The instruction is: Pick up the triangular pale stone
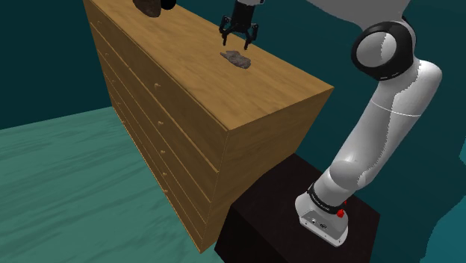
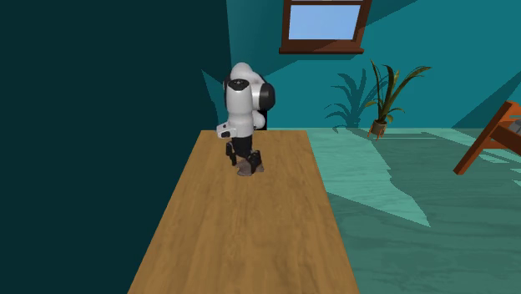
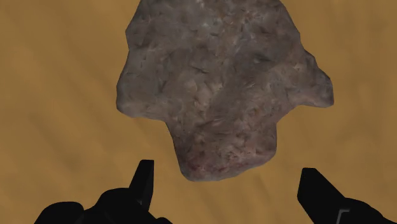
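On the teal floor (image 1: 60, 172) of a teal-walled room stands a long wooden dresser (image 1: 187, 67) with rows of drawers down its front. In the second exterior view its bare top runs away toward a back wall with a window (image 2: 324, 23) and a potted plant (image 2: 388, 92). The white arm (image 1: 381, 134) rises from the dark box stand (image 1: 276, 224) at the dresser's end and reaches over the top.

The stone (image 1: 236, 59) lies flat on the dresser top, near the edge on the stand's side. It is a mottled grey-brown, roughly triangular, and in the wrist view its narrow end (image 3: 216, 89) points toward the hand. A second, darker stone (image 1: 149, 7) sits well apart from it, farther along the top at the shoulder view's upper edge.

The black hand (image 1: 239, 42) hangs just above the stone, pointing down. Its fingers (image 3: 143, 184) are spread wide, one on each side of the narrow end, and neither touches the stone.
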`<act>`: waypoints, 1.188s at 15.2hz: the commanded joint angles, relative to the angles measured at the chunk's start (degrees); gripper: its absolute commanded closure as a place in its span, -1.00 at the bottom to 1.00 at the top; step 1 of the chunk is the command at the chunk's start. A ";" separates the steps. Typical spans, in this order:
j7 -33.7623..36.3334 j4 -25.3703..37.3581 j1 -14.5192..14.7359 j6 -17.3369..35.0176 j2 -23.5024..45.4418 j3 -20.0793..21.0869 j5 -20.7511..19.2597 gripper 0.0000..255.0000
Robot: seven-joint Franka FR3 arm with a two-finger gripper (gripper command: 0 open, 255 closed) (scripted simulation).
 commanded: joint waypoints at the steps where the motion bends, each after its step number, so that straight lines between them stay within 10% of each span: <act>1: 0.27 -1.01 -0.03 1.38 0.35 -0.05 0.06 -1.00; 7: 0.23 -5.76 -0.09 5.26 -0.53 -0.07 0.13 -1.00; 8: 0.26 -5.82 -0.07 5.35 -0.49 -0.06 0.12 1.00; 18: 0.24 -4.77 -0.08 4.43 -0.37 -0.07 0.12 1.00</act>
